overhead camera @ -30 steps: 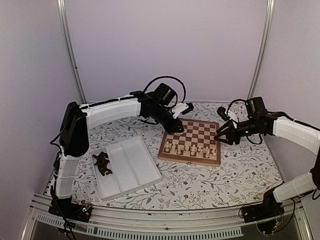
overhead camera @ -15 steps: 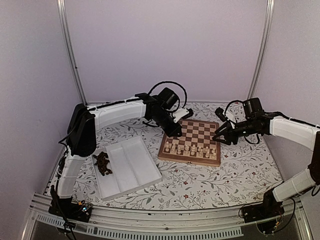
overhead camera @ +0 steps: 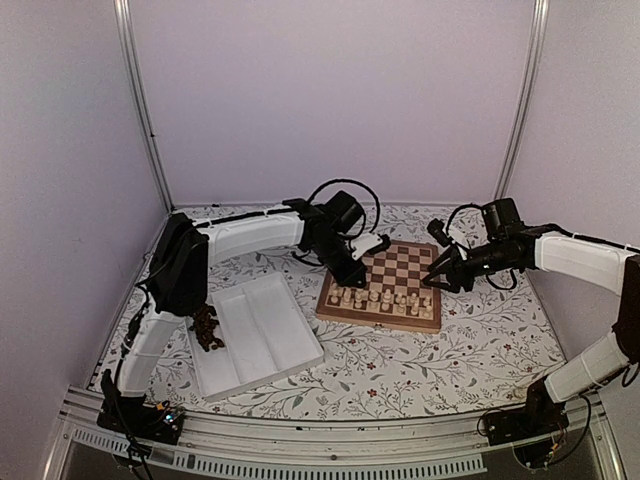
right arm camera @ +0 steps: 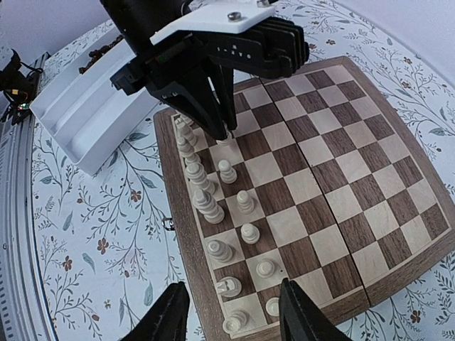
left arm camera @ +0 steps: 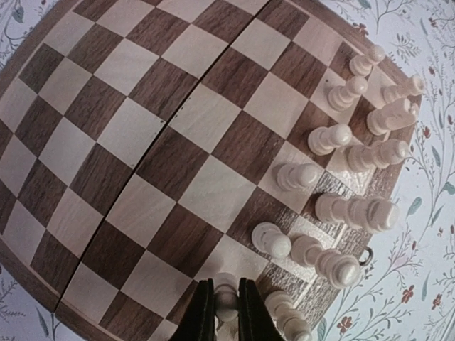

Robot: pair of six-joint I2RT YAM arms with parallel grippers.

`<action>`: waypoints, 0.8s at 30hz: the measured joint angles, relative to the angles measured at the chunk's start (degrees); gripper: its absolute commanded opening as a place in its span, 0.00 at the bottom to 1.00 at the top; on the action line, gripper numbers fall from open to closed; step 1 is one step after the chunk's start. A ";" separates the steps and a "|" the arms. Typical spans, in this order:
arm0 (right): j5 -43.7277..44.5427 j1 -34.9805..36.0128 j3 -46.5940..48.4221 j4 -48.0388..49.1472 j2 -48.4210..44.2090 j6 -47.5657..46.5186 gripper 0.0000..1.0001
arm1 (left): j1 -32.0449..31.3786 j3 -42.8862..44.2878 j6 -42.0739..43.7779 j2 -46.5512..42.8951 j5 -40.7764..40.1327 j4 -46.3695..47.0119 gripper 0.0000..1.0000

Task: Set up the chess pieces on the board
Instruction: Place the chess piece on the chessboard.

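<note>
The table (overhead camera: 400, 375) is covered with a flowered cloth, and both arms are bolted at its near edge. Just beyond the left base lies a white tray (overhead camera: 265, 330), set at an angle. A small heap of dark pieces (overhead camera: 205, 327) sits in its leftmost compartment, toward the far end.

To the right of the tray, near the middle of the table, sits the board (overhead camera: 400, 262). The pale pieces (overhead camera: 385, 297) stand on it in two rows along its near edge.

The left arm (overhead camera: 240, 232) climbs steeply from its base and bends at a dark elbow above the tray's far left corner. Its white forearm runs to the right, and the wrist tips down at the board's left side. The left jaws point down at the left end of the pale rows. The left wrist view shows them nearly pressed together, pinching one pale piece (left arm camera: 226, 302) by its upper part. Its foot shows just above its head in that picture, but I cannot tell whether it touches the square below.

The right arm (overhead camera: 585, 258) rises along the right edge of the table and folds back. Its forearm reaches leftward, sloping down toward the board's right rim. The right jaws hang over that rim, spread wide, holding nothing and clear of the nearest pale pieces. Their camera looks along the two pale rows to the left jaws at the far end.
</note>
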 measured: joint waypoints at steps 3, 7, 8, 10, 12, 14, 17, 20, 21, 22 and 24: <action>0.00 0.00 0.02 0.00 0.00 0.00 0.47 | -0.37 0.72 0.11 1.03 0.31 0.02 0.07; 0.00 0.00 0.04 -0.02 0.00 0.00 0.47 | -0.76 1.64 0.24 2.32 0.57 -0.33 0.08; 0.00 0.00 0.04 -0.04 0.00 0.00 0.47 | -0.87 2.14 0.24 2.69 0.63 -0.63 0.08; 0.00 0.00 0.04 -0.02 0.00 -0.02 0.47 | -1.03 2.99 0.28 3.15 0.68 -1.01 0.08; -0.02 0.00 0.04 -0.04 0.00 -0.02 0.47 | -1.20 3.63 0.48 3.43 0.66 -1.42 0.10; -0.02 0.00 0.04 -0.04 0.00 -0.02 0.47 | -1.33 3.80 0.70 3.43 0.44 -1.73 0.14; -0.09 0.00 0.07 -0.04 0.00 -0.04 0.47 | -1.51 3.89 1.14 3.43 0.04 -2.45 0.20; -0.17 0.00 0.07 -0.04 0.00 -0.04 0.47 | -1.62 3.89 1.27 3.43 -0.57 -3.13 0.23; -0.17 0.00 0.07 -0.07 0.00 -0.04 0.47 | -1.62 3.89 1.29 3.43 -0.83 -3.26 0.25; -0.17 0.00 0.11 -0.07 0.00 -0.04 0.47 | -1.64 3.89 1.27 3.43 -1.07 -3.30 0.25; -0.20 0.00 0.17 -0.07 0.00 -0.02 0.47 | -1.64 3.89 1.27 3.43 -1.44 -3.30 0.26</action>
